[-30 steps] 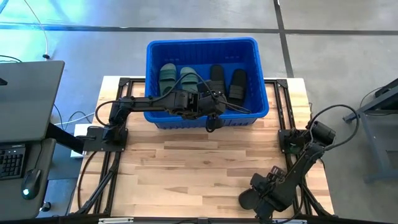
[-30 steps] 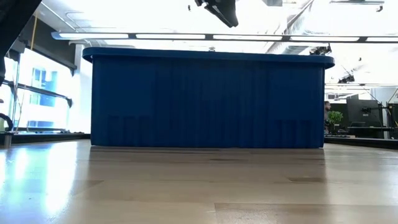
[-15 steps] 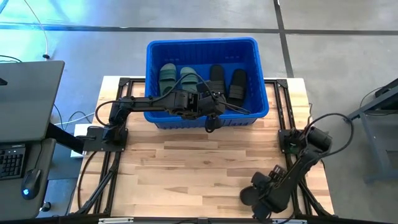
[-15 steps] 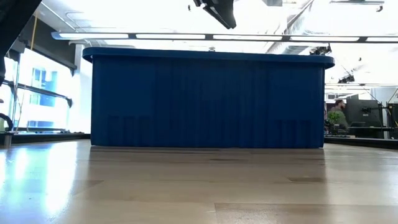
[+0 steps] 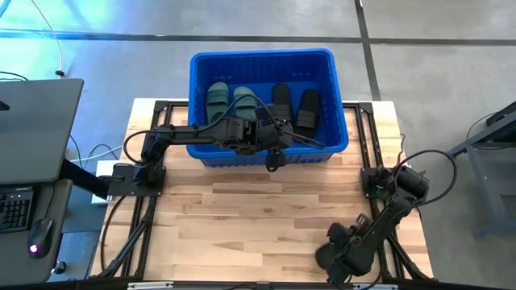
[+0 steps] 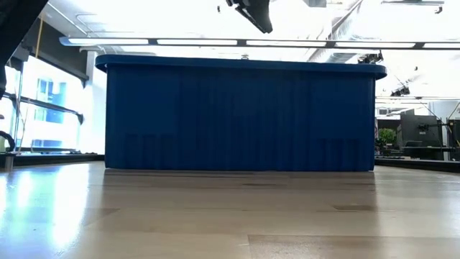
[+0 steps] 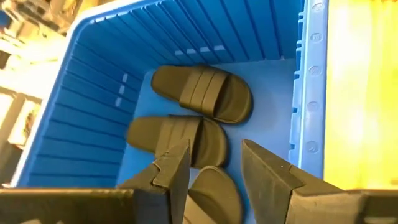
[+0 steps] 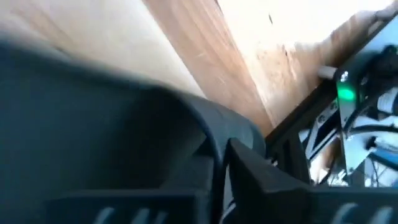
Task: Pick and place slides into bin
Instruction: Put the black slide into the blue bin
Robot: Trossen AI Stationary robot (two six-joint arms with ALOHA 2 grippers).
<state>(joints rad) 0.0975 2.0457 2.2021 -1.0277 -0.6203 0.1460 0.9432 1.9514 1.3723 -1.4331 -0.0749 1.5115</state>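
Observation:
The blue bin [image 5: 262, 60] stands at the table's far middle. On its floor lie two green slides [image 5: 218, 101] [image 5: 246, 103] and two black slides [image 5: 280, 98] [image 5: 308, 109]. My left gripper [image 5: 272, 145] hangs above the bin's near wall, part open and empty. In the low view it shows above the bin's rim [image 6: 251, 11]. My right gripper [image 5: 337, 254] is low at the table's near right corner, right at a black slide [image 5: 322, 258] that lies on the wood and fills the right wrist view [image 8: 93, 124]. My left gripper holds nothing between its two fingers [image 7: 171, 177]. The fingers slant down from the table's left. The fingers are lifted clear, above the bin's inside.
The middle of the wooden table [image 5: 242, 217] lies bare between the arms. A desk with a keyboard and mouse [image 5: 32, 234] stands off the table's left side. Black frame rails [image 5: 379, 145] run along both side edges.
My right arm has folded a little, its elbow moving toward the table's near edge, while its gripper has stayed at the black slide in the near right corner. The left arm has kept still.

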